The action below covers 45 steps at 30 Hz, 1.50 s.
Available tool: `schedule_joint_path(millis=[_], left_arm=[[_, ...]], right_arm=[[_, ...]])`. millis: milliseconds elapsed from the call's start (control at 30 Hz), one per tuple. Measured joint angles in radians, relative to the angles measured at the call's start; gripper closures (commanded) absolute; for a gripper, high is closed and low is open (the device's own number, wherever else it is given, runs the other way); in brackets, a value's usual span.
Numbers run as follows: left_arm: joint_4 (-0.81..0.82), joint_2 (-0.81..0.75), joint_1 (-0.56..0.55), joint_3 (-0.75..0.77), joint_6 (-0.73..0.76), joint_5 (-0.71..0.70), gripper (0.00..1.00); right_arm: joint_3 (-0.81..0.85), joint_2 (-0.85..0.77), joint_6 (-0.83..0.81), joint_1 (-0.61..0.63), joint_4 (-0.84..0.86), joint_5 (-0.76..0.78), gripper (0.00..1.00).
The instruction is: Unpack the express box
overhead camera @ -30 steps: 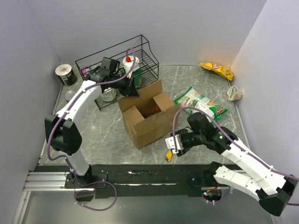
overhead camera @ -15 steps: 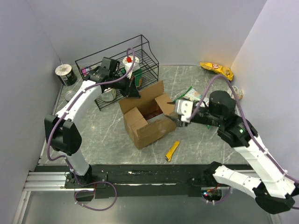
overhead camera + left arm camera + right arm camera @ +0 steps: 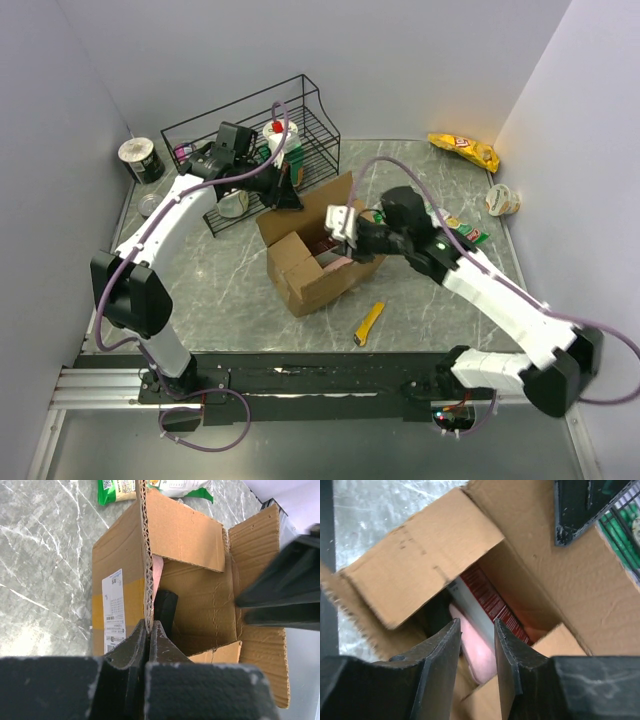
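Grey marbled table top (image 3: 220, 270), count 1. On it:

- Black wire rack (image 3: 315, 135), count 1, far left of centre.
- Brown corrugated express box (image 3: 310, 270), count 1. It sits at the table's centre, just near of the rack, upright with its flaps open.
- Arms, count 2, both reaching to the box.
- Snack bags, count 2. The yellow snack bag (image 3: 462, 148) lies at the far right. The green snack bag (image 3: 116, 491) lies right of the box, mostly under the right arm in the top view.
- Yellow utility knife (image 3: 370, 322), count 1, flat on the table to the near right of the box and apart from it.

Left gripper (image 3: 288, 195): at the box's far side. The left wrist view shows its fingers pressed together on the corrugated edge of a box wall, pinching it (image 3: 148, 630).

Right gripper (image 3: 338, 222): over the box's right side, above the opening. The right wrist view shows its fingers spread a little with nothing between them (image 3: 474, 640).

The wrist views show the contents:
- a red-and-white carton (image 3: 485, 602);
- a pink item (image 3: 477, 652);
- a dark item (image 3: 165, 610).

Only the left wrist view shows the white label (image 3: 114, 610), which lies over a yellow-orange band on the outer wall.
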Motion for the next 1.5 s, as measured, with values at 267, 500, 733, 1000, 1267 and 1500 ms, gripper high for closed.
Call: schedule_joint_path(millis=[267, 500, 733, 1000, 1267, 1500], left_arm=[[0.002, 0.0, 0.0, 0.0, -0.011, 0.012, 0.99], [0.016, -0.006, -0.002, -0.015, -0.019, 0.038, 0.99], [0.029, -0.019, -0.007, -0.03, -0.017, 0.053, 0.99], [0.029, -0.019, -0.008, -0.031, -0.016, 0.083, 0.99], [0.037, -0.019, 0.012, -0.042, -0.017, 0.109, 0.99], [0.045, 0.014, 0.048, -0.05, -0.016, 0.185, 0.99]], right_arm=[[-0.233, -0.333, -0.09, 0.003, -0.018, -0.034, 0.59], [-0.297, -0.221, -0.125, 0.009, -0.015, -0.02, 0.59], [-0.346, -0.333, -0.13, 0.01, -0.024, -0.014, 0.51], [-0.241, -0.075, -0.214, 0.011, 0.019, 0.06, 0.51], [-0.154, 0.112, -0.339, 0.012, 0.023, 0.112, 0.41], [-0.12, 0.252, -0.447, 0.012, 0.042, 0.157, 0.3]])
